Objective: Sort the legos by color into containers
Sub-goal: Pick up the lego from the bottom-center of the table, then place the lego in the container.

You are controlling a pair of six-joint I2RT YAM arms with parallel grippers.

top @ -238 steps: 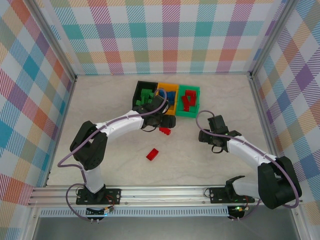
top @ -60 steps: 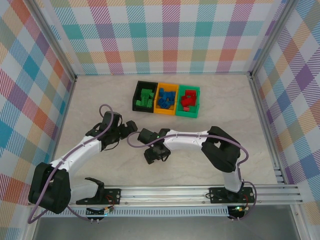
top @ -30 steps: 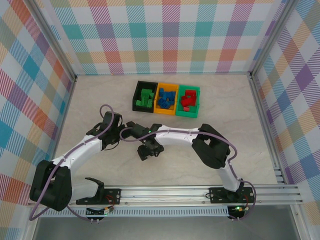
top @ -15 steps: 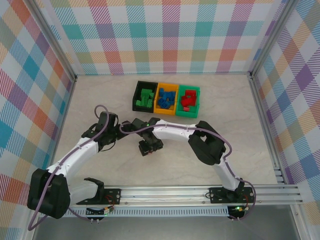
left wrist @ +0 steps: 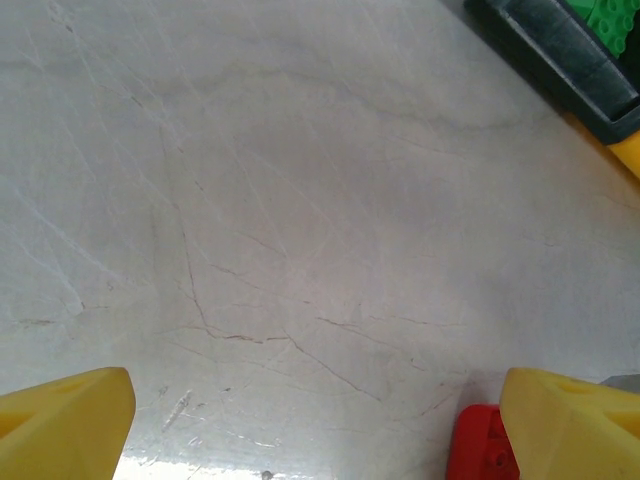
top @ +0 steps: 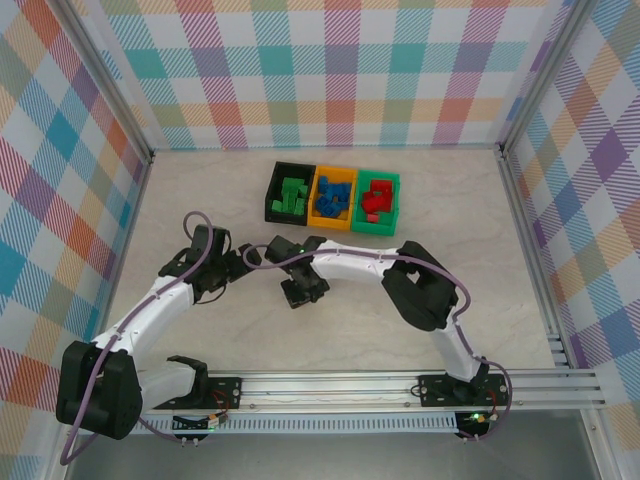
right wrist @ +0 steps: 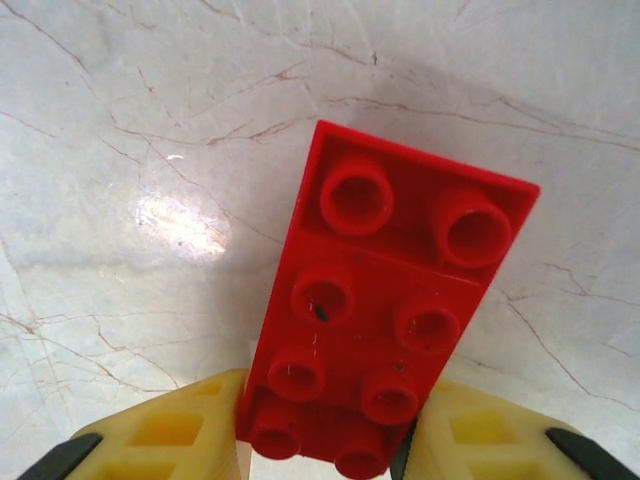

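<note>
**Now pinching a red brick on the tabletop**

Evidently clamping the right hand (right wrist: 335,392) on the red brick (right wrist: 390,310), with yellow fingers (right wrist: 170,430) pressing both long sides at the near end, studs facing up and most of the length jutting ahead of the fingertips. Gripping across the narrow width, probably because that span fits between the pads while the flat base is resting on the tabletop (left wrist: 300,200).

Hanging the left hand (left wrist: 315,385) wide open and empty just to the left of the right hand, with a sliver of red showing beside one finger. Likely waiting aside so as not to crowd the pick.

Sitting well ahead of both hands, the containers: black bin (top: 273,195) holding green, orange bin (top: 332,224) holding blue, green bin (top: 380,175) holding red. Judging by that, probably sending this brick to the green bin.
</note>
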